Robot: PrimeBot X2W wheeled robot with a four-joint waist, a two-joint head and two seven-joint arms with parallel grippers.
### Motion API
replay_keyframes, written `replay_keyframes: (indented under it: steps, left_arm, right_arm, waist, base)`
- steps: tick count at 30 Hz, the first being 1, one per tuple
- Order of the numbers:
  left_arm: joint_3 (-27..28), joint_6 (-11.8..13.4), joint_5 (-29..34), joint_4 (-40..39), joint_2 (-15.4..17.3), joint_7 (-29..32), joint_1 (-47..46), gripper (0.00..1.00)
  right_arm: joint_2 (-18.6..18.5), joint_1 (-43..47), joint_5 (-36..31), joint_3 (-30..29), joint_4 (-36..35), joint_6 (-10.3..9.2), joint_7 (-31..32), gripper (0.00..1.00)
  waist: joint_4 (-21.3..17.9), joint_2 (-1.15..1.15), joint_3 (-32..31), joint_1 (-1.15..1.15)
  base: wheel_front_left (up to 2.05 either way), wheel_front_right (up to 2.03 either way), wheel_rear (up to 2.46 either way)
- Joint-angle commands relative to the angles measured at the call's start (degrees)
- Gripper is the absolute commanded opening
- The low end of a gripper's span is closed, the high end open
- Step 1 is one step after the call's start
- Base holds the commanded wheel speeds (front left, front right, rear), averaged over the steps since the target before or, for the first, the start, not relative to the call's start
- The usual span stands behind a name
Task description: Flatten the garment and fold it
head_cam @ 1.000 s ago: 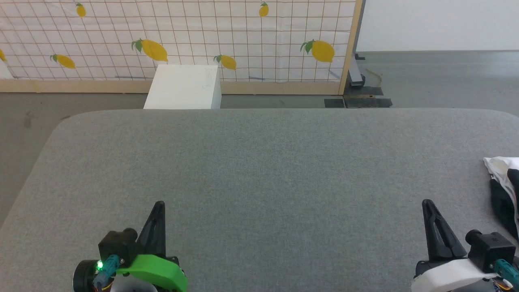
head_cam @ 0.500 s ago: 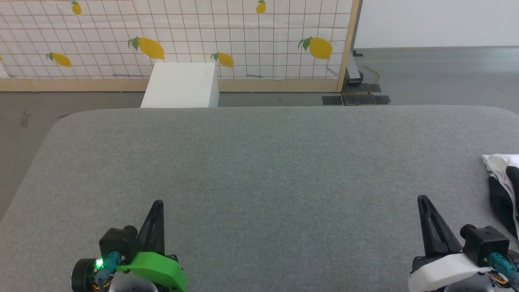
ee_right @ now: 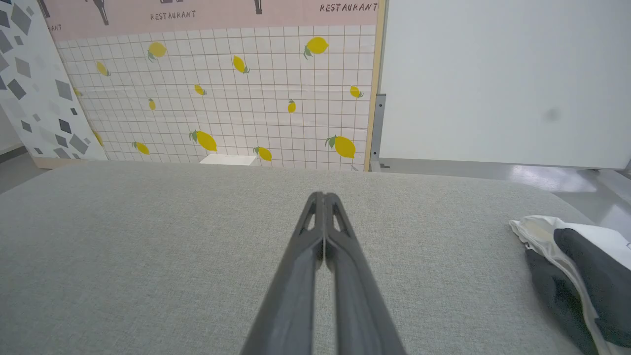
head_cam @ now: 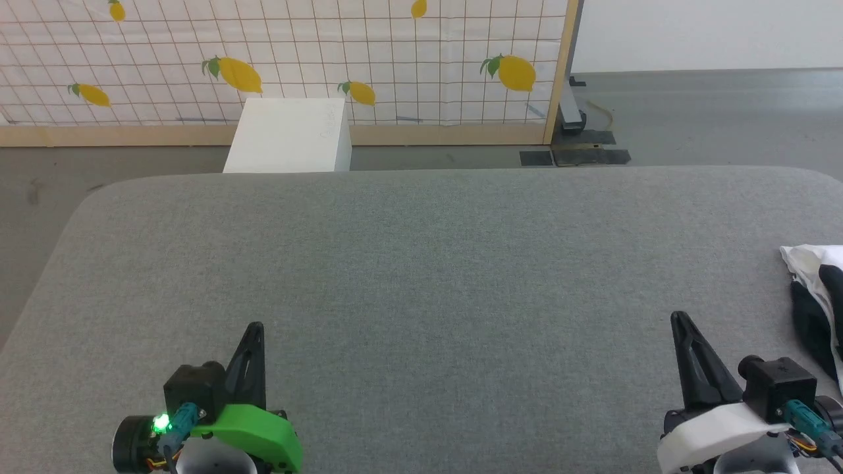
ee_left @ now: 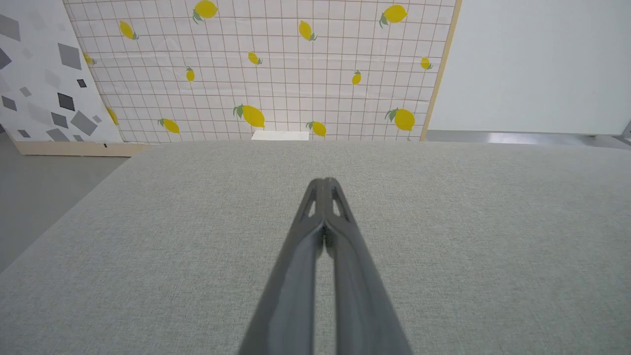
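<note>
The garment (head_cam: 816, 296) lies bunched at the table's right edge, white cloth with black parts, mostly cut off by the head view. In the right wrist view the garment (ee_right: 577, 256) sits low at the right, apart from my fingers. My right gripper (head_cam: 678, 319) rests shut near the front right, empty, its tips (ee_right: 323, 197) touching each other. At the front left my left gripper (head_cam: 257, 327) is likewise shut with nothing held, its tips (ee_left: 325, 182) pressed together over bare table.
The grey fabric-covered table (head_cam: 421, 263) stretches wide before me. Beyond its far edge stand a white box (head_cam: 290, 135) on the floor and a lemon-print screen (head_cam: 283, 59) with a wooden frame. Grey floor lies to the right.
The head camera has tilted slightly, so the whole scene has shifted up and left. Both grippers and the garment keep their places on the table.
</note>
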Motion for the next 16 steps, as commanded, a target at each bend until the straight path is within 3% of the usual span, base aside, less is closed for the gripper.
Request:
replay_keyframes:
  steps: [1,16]
  left_arm:
    - [0.2,0.5,0.7,-0.4,-0.2,0.3,-0.9,0.0]
    - [0.3,1.3,2.1,-1.5,-0.3,2.1,-1.2,0.0]
  right_arm:
    - [0.1,-1.1,-0.5,0.3,-0.1,-0.06,0.4,0.0]
    - [0.1,-2.2,-1.6,1.0,-0.1,-0.07,1.7,0.0]
  waist:
    - [-0.1,0.0,0.1,0.0]
    - [-0.5,0.0,0.6,0.0]
  base:
    - [0.0,0.0,0.0]
    - [0.0,0.0,0.0]
